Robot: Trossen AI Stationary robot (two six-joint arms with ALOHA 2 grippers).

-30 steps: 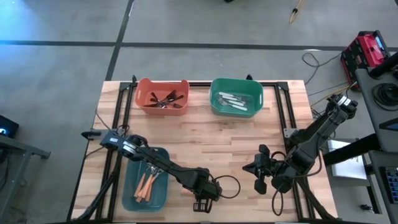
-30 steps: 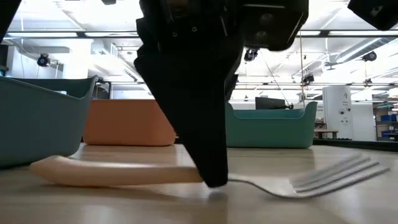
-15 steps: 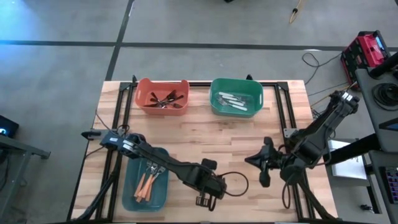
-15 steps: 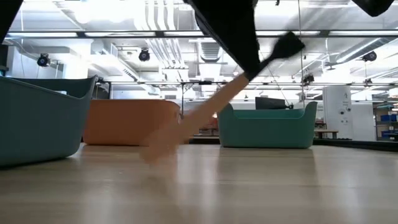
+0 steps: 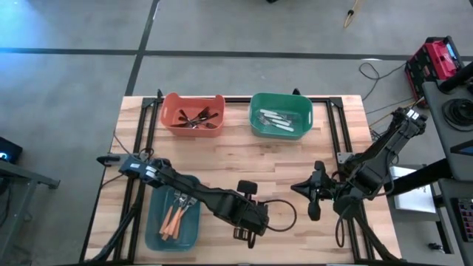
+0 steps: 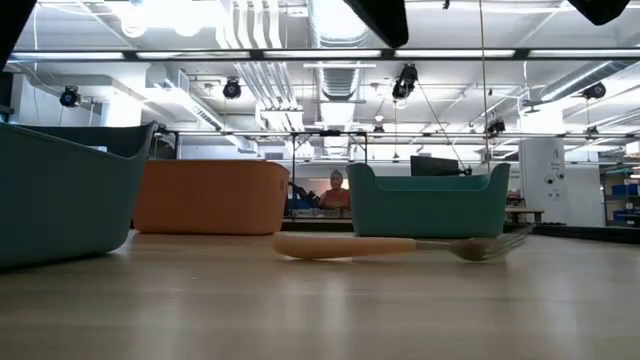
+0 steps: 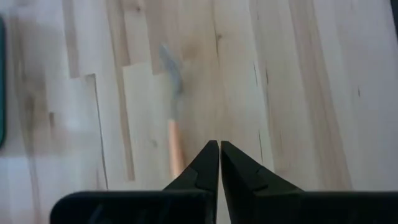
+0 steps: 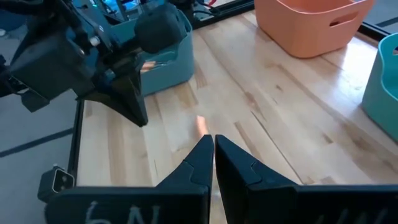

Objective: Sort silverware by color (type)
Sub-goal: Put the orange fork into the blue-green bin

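An orange-handled fork (image 6: 400, 246) with a metal head lies flat on the wooden table, free of both grippers. It also shows in the left wrist view (image 7: 174, 112) and, blurred, in the right wrist view (image 8: 202, 124). My left gripper (image 7: 219, 146) is shut and empty, pointing down above the fork's handle end; it is near the table's front middle (image 5: 247, 218). My right gripper (image 8: 213, 140) is shut and empty, to the right of it (image 5: 309, 193).
A blue bin (image 5: 174, 214) with orange-handled utensils stands at the front left. An orange bin (image 5: 194, 114) with black utensils and a green bin (image 5: 281, 114) with white-handled ones stand at the far edge. A person shows far behind the table (image 6: 335, 190).
A second ago my left gripper was down at the table on the fork's neck. It then rose with the fork, whose handle hung down at a slant. Now the fork has fallen out of the gripper and lies flat on the table, and the gripper is higher.
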